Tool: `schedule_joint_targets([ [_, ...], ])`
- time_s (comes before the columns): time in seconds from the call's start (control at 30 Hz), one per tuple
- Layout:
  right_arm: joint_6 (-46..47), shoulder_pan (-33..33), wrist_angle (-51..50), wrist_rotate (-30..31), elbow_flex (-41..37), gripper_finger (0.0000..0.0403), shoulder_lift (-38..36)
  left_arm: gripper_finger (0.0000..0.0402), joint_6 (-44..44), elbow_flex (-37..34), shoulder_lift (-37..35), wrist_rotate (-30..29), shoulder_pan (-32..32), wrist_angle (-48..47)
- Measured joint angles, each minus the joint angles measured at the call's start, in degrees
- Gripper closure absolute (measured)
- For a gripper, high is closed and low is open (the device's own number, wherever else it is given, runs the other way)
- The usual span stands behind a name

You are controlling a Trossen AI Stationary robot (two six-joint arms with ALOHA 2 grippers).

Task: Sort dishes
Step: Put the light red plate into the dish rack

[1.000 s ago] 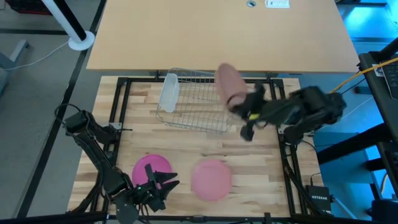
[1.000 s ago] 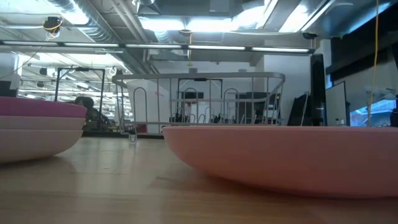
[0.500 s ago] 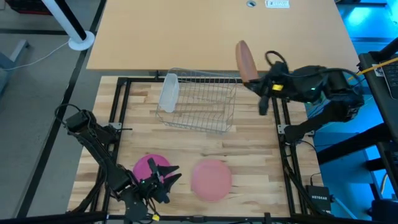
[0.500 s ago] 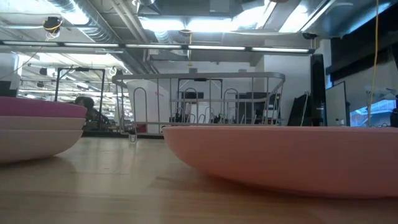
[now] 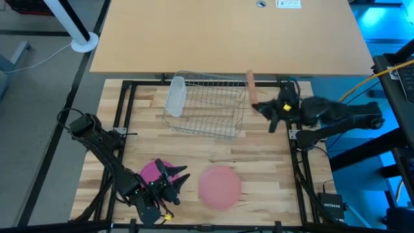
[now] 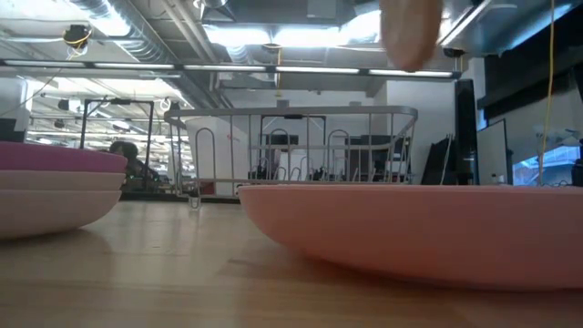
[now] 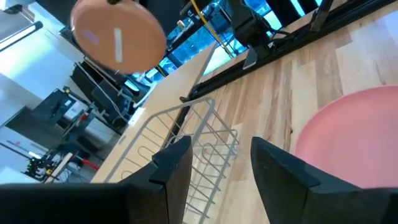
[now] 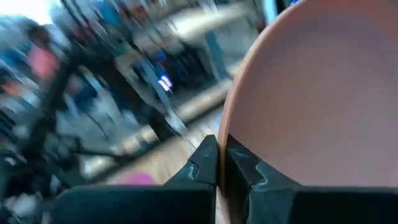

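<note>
A tan-brown plate (image 5: pixel 250 86) stands on edge in the air by the right end of the silver wire rack (image 5: pixel 206 105), with my right gripper (image 5: pixel 258 107) shut on it. In the low view it (image 6: pixel 412 32) hangs higher than the rack's top. A magenta plate (image 5: pixel 152 172) and a pale pink plate (image 5: pixel 220 186) lie flat near the table's near edge. My left gripper (image 5: pixel 174 180) stands open at the magenta plate's right side, pointing toward the pale pink plate (image 7: pixel 351 140), with nothing between its fingers. My right gripper pinches the tan-brown plate's rim (image 8: pixel 219 149) between its two fingers, one on each face. The fingers come about level from the table's right side. The plate is lifted clear and stands upright on edge, its broad face (image 8: pixel 311 93) rising beyond the fingers.
A translucent whitish tumbler (image 5: pixel 176 96) lies on the rack's left end. A black frame (image 5: pixel 123 110) runs around the wooden table. A tan board (image 5: pixel 226 32) lies beyond the far edge. Bare wood shows between the rack and the two flat plates.
My right gripper has swung with the tan-brown plate from over the rack's right end toward the far right and then come down beside the rack. The plate has turned from showing its face to standing edge-on. My left gripper has shifted a little toward the rack's side of the table and rolled.
</note>
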Motion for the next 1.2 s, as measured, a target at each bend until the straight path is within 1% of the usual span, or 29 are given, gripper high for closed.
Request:
schedule_joint_targets([
  [0.07,-2.0,0.0,15.6,0.1,-7.6,0.0394,-1.2,0.0247,0.0,0.0,0.0,0.0,0.1,0.0],
  [0.13,-1.8,0.0,27.9,0.2,-13.9,0.0394,-1.6,0.0247,-0.4,0.0,0.0,0.0,0.1,0.1],
  [0.23,2.2,0.0,37.7,0.7,-21.5,0.0394,-0.4,0.0247,-1.8,0.0,0.0,0.0,0.1,0.1],
  [0.3,4.3,0.0,41.7,1.3,-25.7,0.0394,0.8,0.0247,-1.9,0.0,0.0,0.0,0.1,0.0],
  [0.43,8.5,0.0,52.4,4.0,-31.4,0.0394,3.3,0.0247,-1.9,0.0,0.0,0.0,0.2,0.1],
  [0.53,8.7,0.0,57.2,4.9,-34.1,0.0394,5.9,0.0247,-2.0,0.0,0.0,0.0,0.3,0.1],
  [0.63,8.8,0.0,61.7,5.3,-34.8,0.0394,7.6,0.0247,-1.9,0.0,0.0,0.0,0.5,0.1],
  [0.77,9.1,0.0,61.1,6.6,-35.0,0.0394,10.8,0.0247,-2.0,0.0,0.0,0.0,0.8,0.1],
  [0.97,11.9,0.0,61.7,8.3,-35.0,0.0394,16.4,0.0247,-2.0,0.0,0.0,0.0,1.2,0.1],
  [1.2,13.1,0.0,65.8,9.5,-34.9,0.0394,20.4,0.0247,-2.0,0.0,0.0,0.0,1.2,0.1],
])
